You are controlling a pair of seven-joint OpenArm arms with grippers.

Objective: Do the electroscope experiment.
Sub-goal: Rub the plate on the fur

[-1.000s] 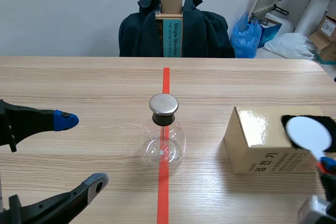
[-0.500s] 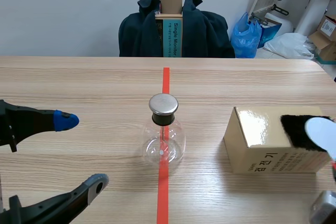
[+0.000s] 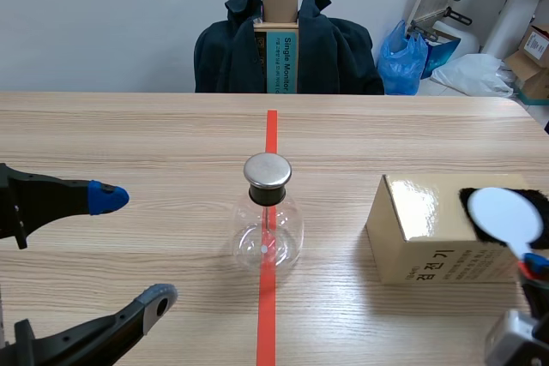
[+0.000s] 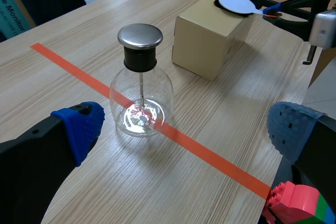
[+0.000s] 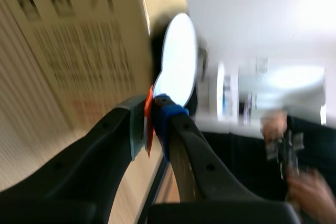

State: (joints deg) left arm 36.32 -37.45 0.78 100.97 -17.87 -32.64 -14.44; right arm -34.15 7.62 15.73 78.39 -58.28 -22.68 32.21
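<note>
A clear glass flask electroscope with a black stopper and a round metal cap point(image 3: 268, 220) stood upright at the middle of the wooden bench point(image 3: 129, 135), on the orange-red tape line that ran from the near edge toward the far edge. The left gripper point(image 3: 133, 249) hung low near the bench's left near corner, its two blue-padded fingers spread wide with nothing between them, well apart from the flask. Near the right edge sat a tan cardboard box with printed sides point(image 3: 425, 229), and a black fuzzy patch point(image 3: 506, 181) lay on the box's top. The right gripper point(image 3: 533, 270) came in at the right near corner with its fingers pressed together on the thin handle of a white round flat paddle point(image 3: 504, 216). The paddle's disc lay over the black patch on the box; whether it touched the patch could not be told.
</note>
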